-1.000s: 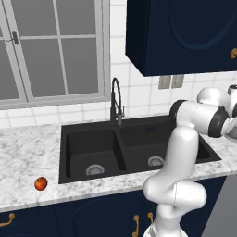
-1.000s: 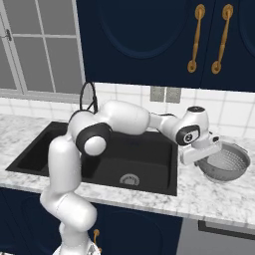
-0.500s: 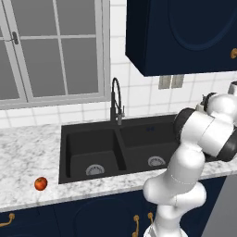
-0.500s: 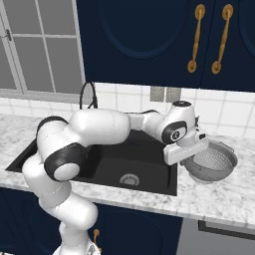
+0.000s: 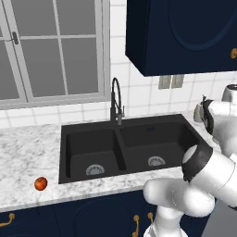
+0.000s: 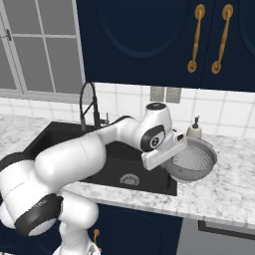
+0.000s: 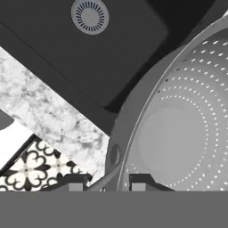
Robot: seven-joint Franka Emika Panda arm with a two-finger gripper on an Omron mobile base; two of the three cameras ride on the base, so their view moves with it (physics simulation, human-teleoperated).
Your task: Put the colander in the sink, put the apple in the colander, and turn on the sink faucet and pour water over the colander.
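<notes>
1. Here the hand (image 7: 103,183) was closed on the colander (image 6: 191,160), its fingertips pinching the rim, one inside and one outside the wall.
2. The colander hung tilted over the counter's (image 6: 229,191) edge at the sink's (image 5: 139,143) right end, apparently on its way to the right basin.
3. The apple (image 5: 40,183) sat on the counter near its front edge, left of the sink and well apart from the colander.
4. The sink faucet (image 5: 115,99) stood behind the basin divider, with no water visible.
</notes>
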